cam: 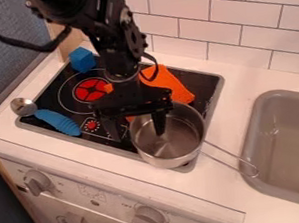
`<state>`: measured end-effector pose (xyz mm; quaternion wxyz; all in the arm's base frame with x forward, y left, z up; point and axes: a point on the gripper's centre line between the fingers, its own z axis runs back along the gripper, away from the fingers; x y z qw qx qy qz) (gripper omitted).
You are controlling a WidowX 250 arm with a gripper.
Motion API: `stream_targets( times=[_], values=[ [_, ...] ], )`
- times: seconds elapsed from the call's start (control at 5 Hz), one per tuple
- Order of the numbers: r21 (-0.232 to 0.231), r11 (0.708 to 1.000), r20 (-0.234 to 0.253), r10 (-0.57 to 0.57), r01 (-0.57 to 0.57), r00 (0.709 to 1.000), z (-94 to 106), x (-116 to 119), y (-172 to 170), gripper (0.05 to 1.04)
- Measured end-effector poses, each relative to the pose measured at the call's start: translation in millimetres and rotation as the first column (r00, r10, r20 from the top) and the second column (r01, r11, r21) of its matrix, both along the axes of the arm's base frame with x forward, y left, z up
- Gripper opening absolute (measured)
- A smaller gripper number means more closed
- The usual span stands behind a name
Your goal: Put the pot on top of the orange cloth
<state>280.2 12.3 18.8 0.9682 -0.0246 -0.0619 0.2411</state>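
A thin wire loop handle (230, 153) is pointed toward the grey sink (254, 140), with its end laid out over the sink's near-left rim. Its overhang should be allowed for: if the wall is held loosely, the pot may be tipped or swung by it.

The round, shiny metal pot (175, 137) is seated upright at the near edge of the black glass cooktop (206, 81). Its side wall is straddled by the black two-finger gripper (138, 135), whose fingers are spread apart, one over the inside and one outside; whether the metal is touched cannot be told. The step in hand is judged to be the grasp. The wall should be centred between the fingers and pinched firmly, well below the rim, before any lift is made.

Beyond the pot, partly hidden by the gripper, the bright orange cloth (169, 83) is spread on the cooktop. Whether its near edge is reached by the pot's base cannot be told, so the pot is best raised straight up first; if it were slid, the cloth could be bunched or pushed along. It should then be carried away from the near edge, kept level, and lowered gently over the cloth's middle, with the grip released only once the base is fully supported.
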Motion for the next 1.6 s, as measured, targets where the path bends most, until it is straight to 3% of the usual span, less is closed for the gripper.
stream_targets(
  times=[0.4, 0.6, 0.8, 1.0, 1.6],
  values=[
    [0.056, 0.998, 0.001, 0.020, -0.020, 1.000, -1.1, 0.7, -1.5, 0.356],
    [0.063, 0.998, 0.009, 0.012, -0.012, 1.000, -0.9, 2.1, -3.7, 0.154],
    [0.061, 0.998, 0.012, 0.012, -0.013, 1.000, -0.8, 2.6, -4.5, 0.083],
    [0.020, 1.000, 0.015, -0.005, 0.005, 1.000, -3.1, -0.2, -3.0, 0.083],
    [-0.019, 1.000, 0.013, -0.023, 0.024, 1.000, 5.8, -5.2, -1.5, 0.082]
  ],
)
